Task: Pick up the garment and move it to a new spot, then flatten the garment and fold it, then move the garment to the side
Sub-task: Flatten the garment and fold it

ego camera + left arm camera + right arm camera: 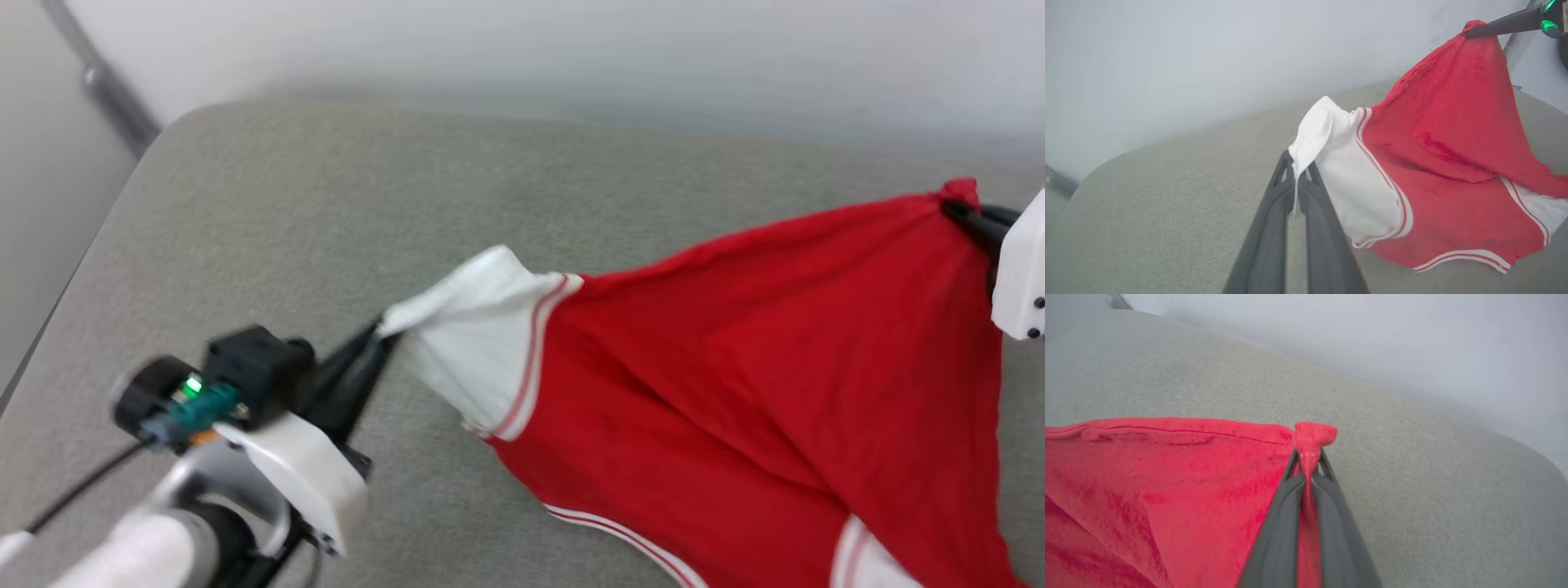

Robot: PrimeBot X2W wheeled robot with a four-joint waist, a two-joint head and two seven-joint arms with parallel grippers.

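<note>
Two spots on the shirt (pixel 735 351) are pinched. The white sleeve (pixel 465 343) is clamped in the left gripper (pixel 380 331) and a red corner (pixel 1314 435) in the right gripper (pixel 1308 457), both sets of jaws closed tight on cloth. The fabric is stretched between them over the grey cushion (pixel 326 204), its lower edge sagging toward it. This hold is judged to keep the shirt spread so it can be carried and laid flat without bunching.

I see a grey-green fabric surface (pixel 326 204) with a rounded corner. A plain pale wall (pixel 571 49) and a dark rail (pixel 106 90) stand behind.
</note>
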